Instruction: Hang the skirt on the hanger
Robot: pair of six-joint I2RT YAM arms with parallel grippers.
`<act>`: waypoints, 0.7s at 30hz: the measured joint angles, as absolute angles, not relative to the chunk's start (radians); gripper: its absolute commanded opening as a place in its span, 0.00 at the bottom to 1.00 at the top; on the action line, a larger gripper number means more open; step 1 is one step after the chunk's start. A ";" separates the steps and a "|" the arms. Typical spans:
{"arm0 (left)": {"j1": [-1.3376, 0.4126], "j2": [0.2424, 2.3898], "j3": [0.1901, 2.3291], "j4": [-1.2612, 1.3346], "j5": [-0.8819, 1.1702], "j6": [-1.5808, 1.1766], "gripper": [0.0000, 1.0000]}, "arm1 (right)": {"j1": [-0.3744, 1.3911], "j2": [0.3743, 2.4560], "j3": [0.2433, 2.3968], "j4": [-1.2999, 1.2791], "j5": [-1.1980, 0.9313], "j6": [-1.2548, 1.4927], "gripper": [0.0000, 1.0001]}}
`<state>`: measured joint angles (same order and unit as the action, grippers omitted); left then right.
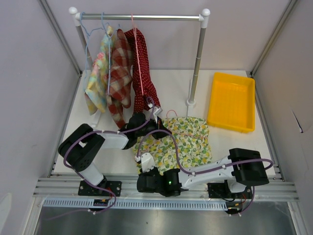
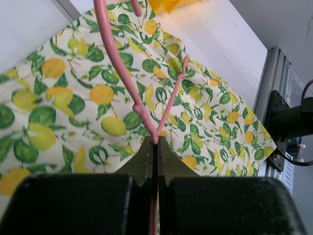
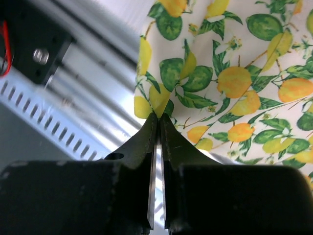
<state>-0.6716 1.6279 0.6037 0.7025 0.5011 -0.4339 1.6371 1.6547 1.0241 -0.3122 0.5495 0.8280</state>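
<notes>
The white fabric skirt printed with yellow lemons and green leaves (image 1: 188, 139) lies spread flat on the white table (image 1: 171, 88), just ahead of the two arm bases. At its 7 o'clock corner the right pincer (image 3: 157, 117) has its jaws drawn almost together, with the hem corner caught between the tips. At the skirt's 10 o'clock edge the left pincer (image 2: 155, 142) is clamped tight on the thin pink wire hanger (image 2: 117, 63), which lies over the print.

The step in hand looks like bringing skirt and hanger together. The next move probably calls for letting go of the pinched corner and gripping it afresh while the left arm steadies the wire.

A yellow plastic tray (image 1: 232, 100) sits at 2 o'clock, and a metal garment rail (image 1: 142, 17) stands at 11 o'clock.
</notes>
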 measured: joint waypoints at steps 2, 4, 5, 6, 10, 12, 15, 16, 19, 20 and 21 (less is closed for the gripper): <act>-0.670 1.628 0.614 0.690 0.501 -0.433 0.00 | 1.662 1.647 1.034 -0.340 0.532 0.819 0.06; -0.670 1.628 0.622 0.683 0.501 -0.432 0.00 | 1.681 1.645 1.044 -0.358 0.518 0.812 0.06; -0.670 1.628 0.626 0.679 0.501 -0.432 0.00 | 1.687 1.643 1.045 -0.366 0.509 0.810 0.06; -0.670 1.627 0.630 0.674 0.501 -0.427 0.00 | 1.693 1.641 1.045 -0.374 0.501 0.807 0.06; -0.669 1.626 0.644 0.647 0.502 -0.416 0.00 | 1.708 1.616 1.043 -0.406 0.477 0.807 0.10; -0.669 1.623 0.649 0.635 0.502 -0.413 0.00 | 1.712 1.594 1.033 -0.415 0.467 0.808 0.10; -0.669 1.620 0.654 0.624 0.502 -0.408 0.00 | 1.713 1.562 1.012 -0.430 0.453 0.810 0.09; -0.669 1.620 0.655 0.620 0.502 -0.407 0.00 | 1.713 1.559 1.010 -0.436 0.450 0.810 0.09; -0.669 1.610 0.659 0.600 0.501 -0.399 0.00 | 1.714 1.552 1.005 -0.444 0.443 0.810 0.11; -0.669 1.604 0.661 0.588 0.502 -0.396 0.00 | 1.714 1.543 0.998 -0.445 0.439 0.810 0.12; -0.669 1.597 0.665 0.579 0.502 -0.391 0.00 | 1.714 1.533 0.991 -0.447 0.435 0.809 0.13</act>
